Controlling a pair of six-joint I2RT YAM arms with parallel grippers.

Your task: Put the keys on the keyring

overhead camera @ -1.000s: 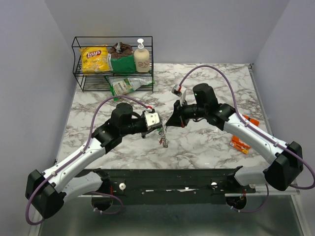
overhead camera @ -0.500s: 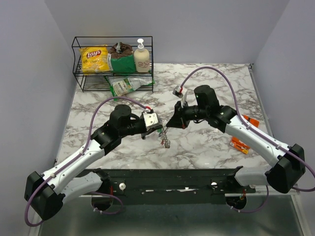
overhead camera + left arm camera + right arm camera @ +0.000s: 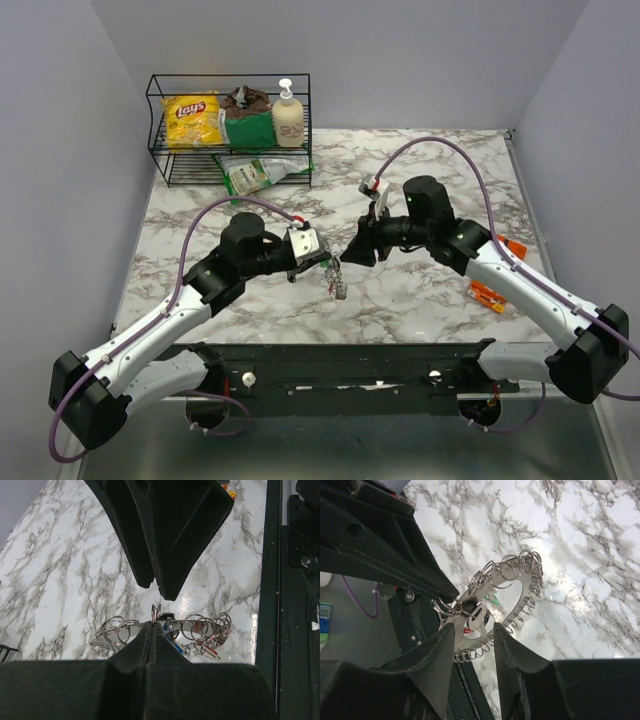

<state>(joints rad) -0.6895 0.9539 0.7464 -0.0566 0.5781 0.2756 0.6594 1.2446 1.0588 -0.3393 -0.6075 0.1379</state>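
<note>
The keyring is a flat metal ring hung with many small split rings, held well above the marble. My left gripper is shut on its edge; the left wrist view shows the pinch on the ring band. Keys hang under it: a blue-headed one and a red-headed one. My right gripper faces it from the right, open. In the right wrist view its fingers flank the keyring without touching. A silver key and a green key hang there.
A wire rack at the back left holds a yellow chip bag, a green box and a soap bottle, with a green packet under it. Orange packets lie at the right, near the right arm. The black base rail runs along the near edge.
My right gripper has opened. The left gripper still holds the keyring in nearly the same place.
</note>
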